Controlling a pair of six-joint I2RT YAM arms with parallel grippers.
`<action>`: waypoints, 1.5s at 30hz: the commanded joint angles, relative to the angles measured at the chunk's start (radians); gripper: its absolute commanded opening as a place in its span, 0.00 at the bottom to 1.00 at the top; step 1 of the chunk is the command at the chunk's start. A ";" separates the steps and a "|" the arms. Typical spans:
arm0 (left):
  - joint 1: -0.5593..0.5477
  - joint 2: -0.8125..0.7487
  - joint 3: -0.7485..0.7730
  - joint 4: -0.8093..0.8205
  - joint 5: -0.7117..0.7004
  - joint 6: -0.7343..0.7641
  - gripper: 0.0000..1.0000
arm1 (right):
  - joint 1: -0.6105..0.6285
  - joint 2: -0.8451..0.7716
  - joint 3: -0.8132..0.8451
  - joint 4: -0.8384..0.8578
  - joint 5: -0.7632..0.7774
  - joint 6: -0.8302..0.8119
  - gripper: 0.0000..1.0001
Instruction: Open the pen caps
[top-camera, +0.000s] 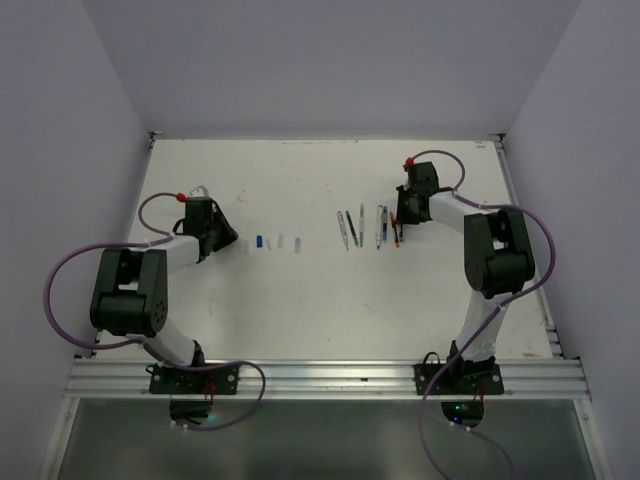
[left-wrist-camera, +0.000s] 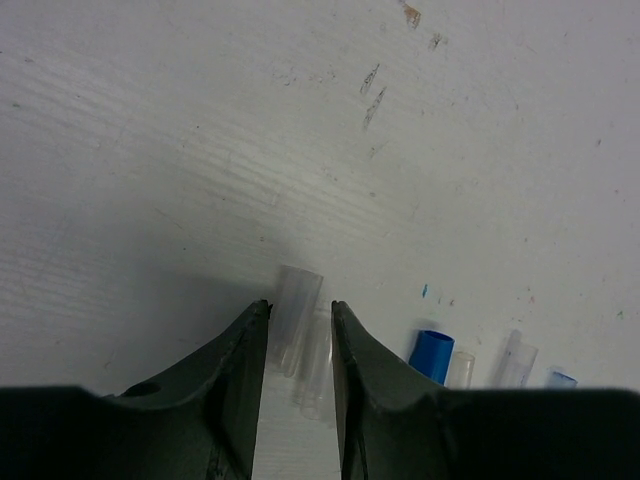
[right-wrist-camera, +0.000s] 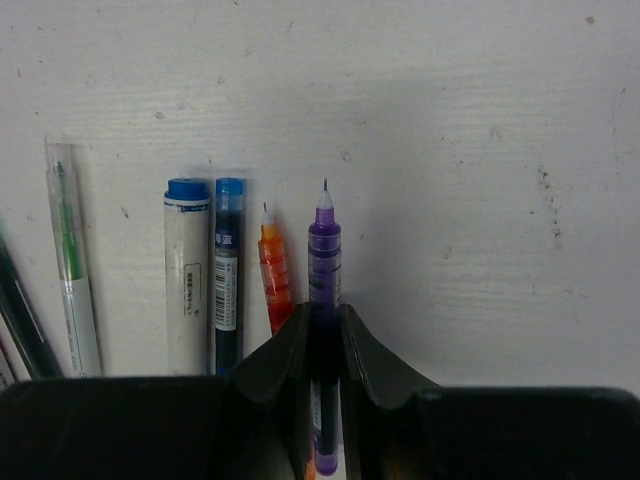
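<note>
Seen from above, the white surface (top-camera: 300, 310) carries a short row of pen caps (top-camera: 281, 241), among them a blue cap (top-camera: 260, 242), and well to their right a row of pens (top-camera: 362, 227) lying roughly parallel. The left tool (top-camera: 228, 236) sits low at the left end of the cap row. The right tool (top-camera: 402, 216) sits at the right end of the pen row. From this height neither tool's opening can be made out. In the left wrist view, the two dark fingers (left-wrist-camera: 235, 385) stand apart with a narrow gap. A clear cap (left-wrist-camera: 297, 305) lies on the surface in that gap and juts past the fingertips; it is close against the left finger and clear of the right one, so this tool is open and grips nothing. A second clear cap (left-wrist-camera: 316, 362) lies just behind it in the same gap. To the right lie the blue cap and, beside it, more clear caps (left-wrist-camera: 515, 358). In the right wrist view, the fingers (right-wrist-camera: 275, 355) press on both sides of the barrel of a purple pen (right-wrist-camera: 324, 245), so this tool is closed on it. The pen's bare tip points away from the camera. Just to its left lie an orange pen (right-wrist-camera: 272, 268), also with its tip bare, then a dark blue pen (right-wrist-camera: 228, 265), a white-barrelled pen (right-wrist-camera: 187, 285) and, apart from them, a green-ink pen (right-wrist-camera: 70, 270) in a clear barrel.
</note>
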 joint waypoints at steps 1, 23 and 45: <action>0.006 -0.006 -0.036 -0.046 0.001 0.018 0.35 | 0.003 0.020 0.024 0.006 -0.034 -0.004 0.18; 0.000 -0.351 -0.049 -0.175 0.022 0.015 0.40 | 0.003 -0.167 -0.005 -0.046 0.082 0.004 0.34; -0.483 -0.425 0.007 -0.024 0.156 -0.009 0.61 | -0.319 -0.554 -0.249 -0.180 0.187 0.067 0.56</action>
